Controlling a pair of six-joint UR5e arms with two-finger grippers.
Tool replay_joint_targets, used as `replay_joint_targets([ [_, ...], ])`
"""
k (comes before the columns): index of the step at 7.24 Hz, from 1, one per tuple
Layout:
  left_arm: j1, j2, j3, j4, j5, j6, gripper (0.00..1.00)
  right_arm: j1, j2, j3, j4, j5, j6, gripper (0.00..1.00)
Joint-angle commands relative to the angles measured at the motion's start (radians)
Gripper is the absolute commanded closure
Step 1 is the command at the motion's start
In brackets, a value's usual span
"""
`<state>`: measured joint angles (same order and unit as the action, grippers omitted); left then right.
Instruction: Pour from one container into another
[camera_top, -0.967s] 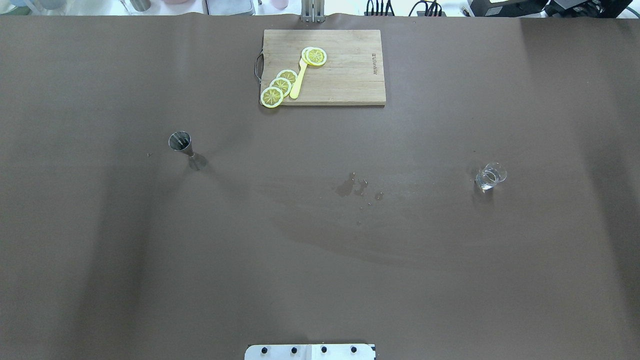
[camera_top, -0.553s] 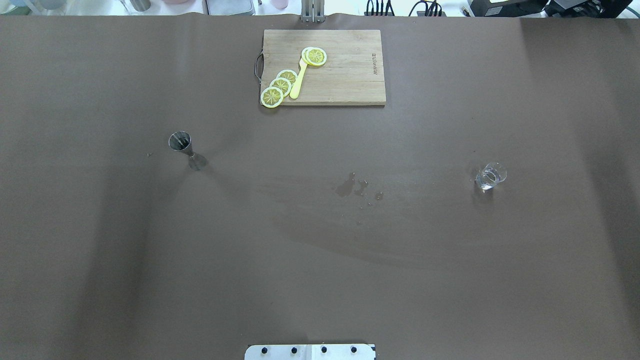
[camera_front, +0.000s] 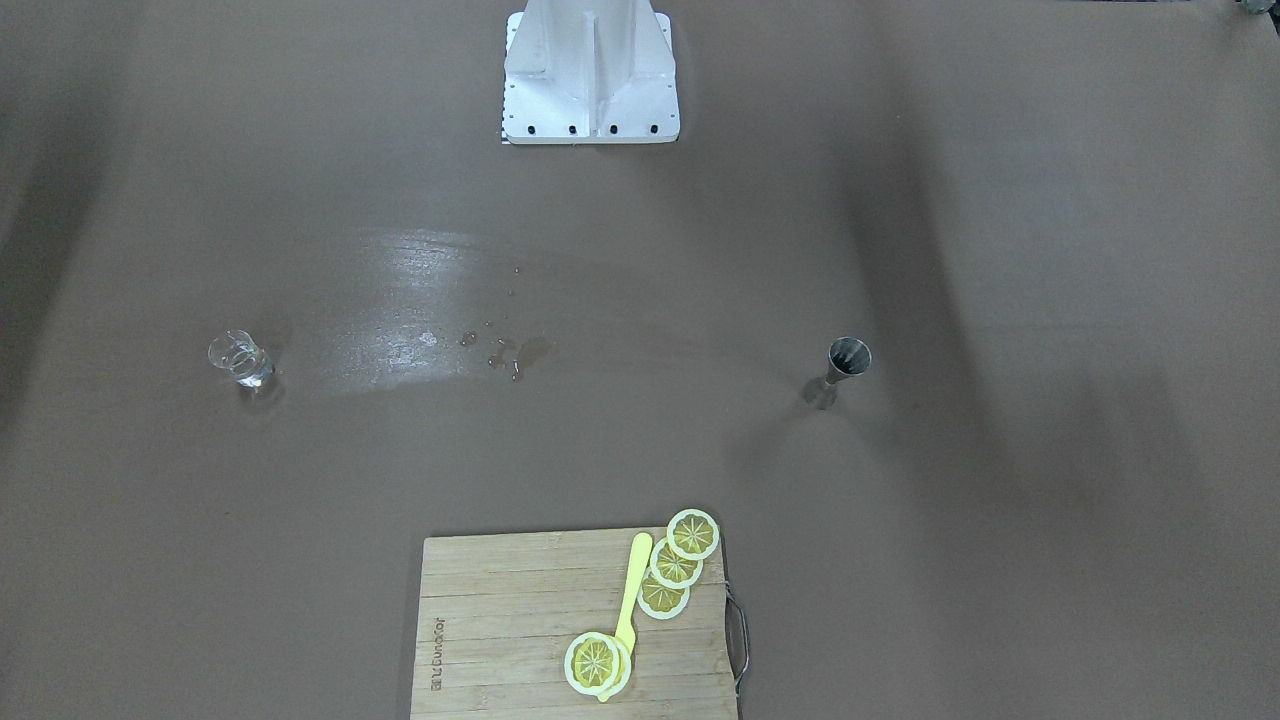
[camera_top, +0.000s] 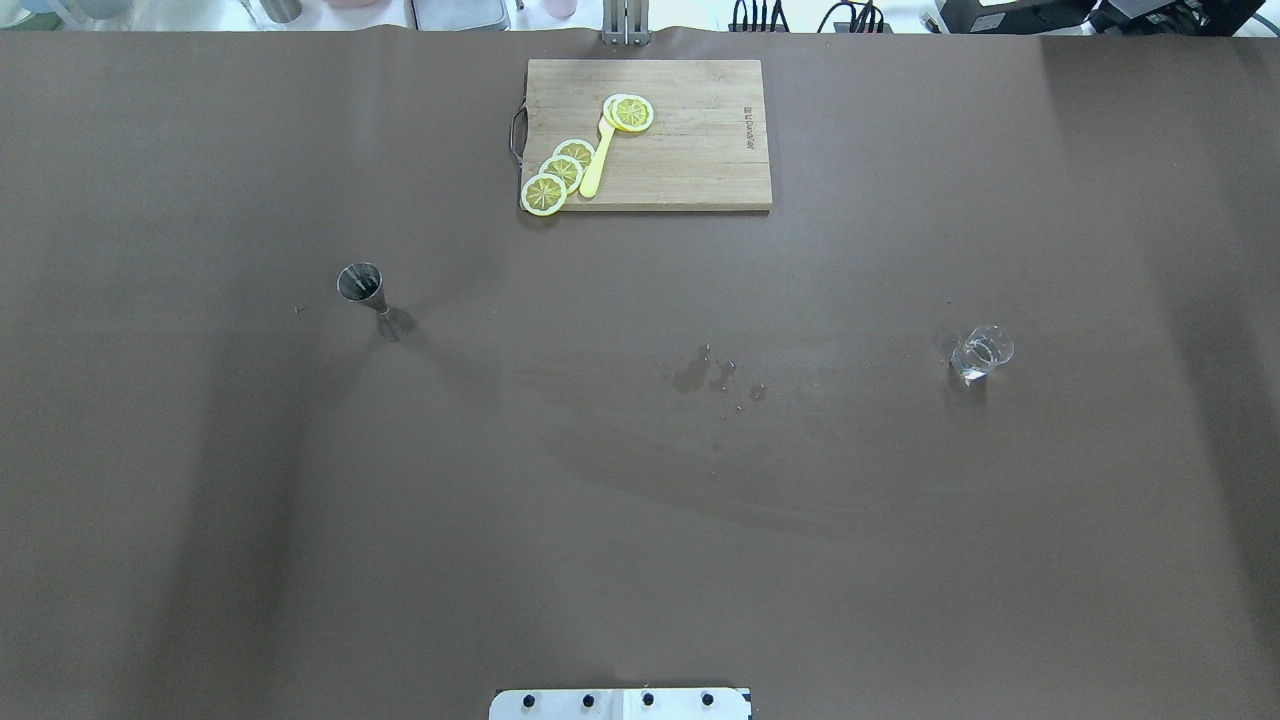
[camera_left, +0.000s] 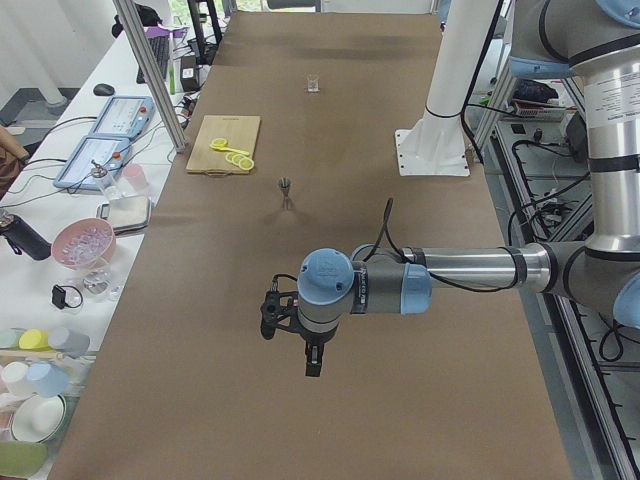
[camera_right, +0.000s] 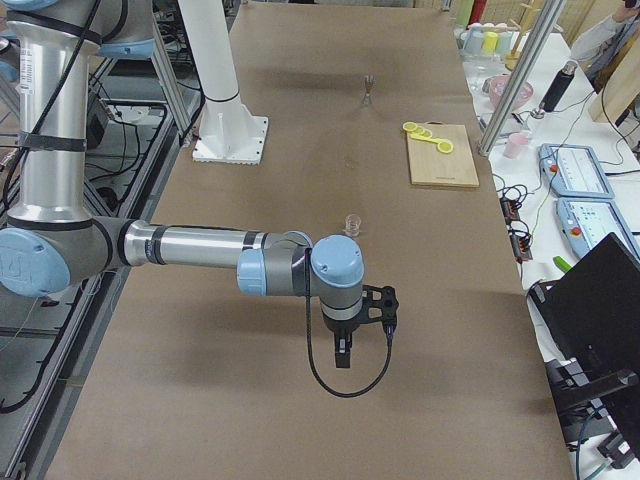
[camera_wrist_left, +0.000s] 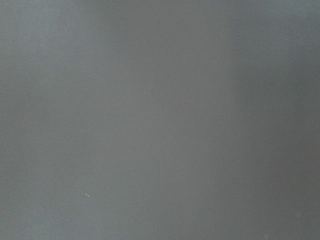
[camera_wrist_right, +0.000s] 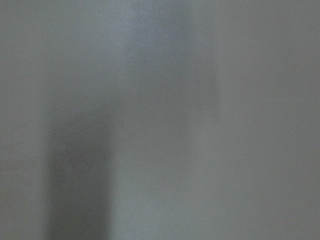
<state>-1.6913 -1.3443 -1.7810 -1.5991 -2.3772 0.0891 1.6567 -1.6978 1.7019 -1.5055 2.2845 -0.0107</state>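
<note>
A small clear shot glass (camera_top: 981, 352) stands upright at the right-centre of the overhead frame, well apart from a grey metal jigger (camera_top: 368, 295), which stands on its lower cone at the left-centre, its open upper cup facing up. Both rest on the brown-covered table (camera_top: 640, 560), with no arm touching either. Between them, a little right of the frame's middle, a dark wet patch (camera_top: 700, 375) and a few scattered droplets mark the cover. At the top centre a wooden cutting board (camera_top: 700, 160) carries several lemon slices (camera_top: 560, 172) and a yellow utensil (camera_top: 598, 165) lying among them; one slice hangs over the board's lower left corner. The robot's white base plate (camera_top: 620, 704) shows at the bottom edge. Neither arm reaches into the overhead or front-facing frames. From the table's ends, the left gripper (camera_left: 312, 365) hangs in the lower middle of its side view, fingers pointing down over bare cover, far from the jigger higher in that frame. The right gripper (camera_right: 343, 358) hangs the same way in the lower middle of the opposite side view, nearer the camera than the glass. Nothing shows in either gripper, but from these angles I cannot tell whether their jaws are parted or closed. Both wrist cameras give only a blurred grey surface.
</note>
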Motion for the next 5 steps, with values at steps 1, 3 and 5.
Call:
replay_joint_targets([
  [1, 0.001, 0.007, 0.034, -0.005, 0.003, -0.014, 0.01, 0.005, -0.006, 0.004, -0.001, 0.000, 0.000, 0.00],
  [3, 0.001, -0.001, 0.032, -0.005, 0.006, -0.020, 0.01, 0.009, -0.008, 0.010, -0.001, 0.000, 0.000, 0.00],
  [5, -0.011, 0.011, 0.022, -0.004, 0.000, -0.019, 0.01, 0.009, -0.011, 0.010, -0.001, 0.003, 0.000, 0.00],
])
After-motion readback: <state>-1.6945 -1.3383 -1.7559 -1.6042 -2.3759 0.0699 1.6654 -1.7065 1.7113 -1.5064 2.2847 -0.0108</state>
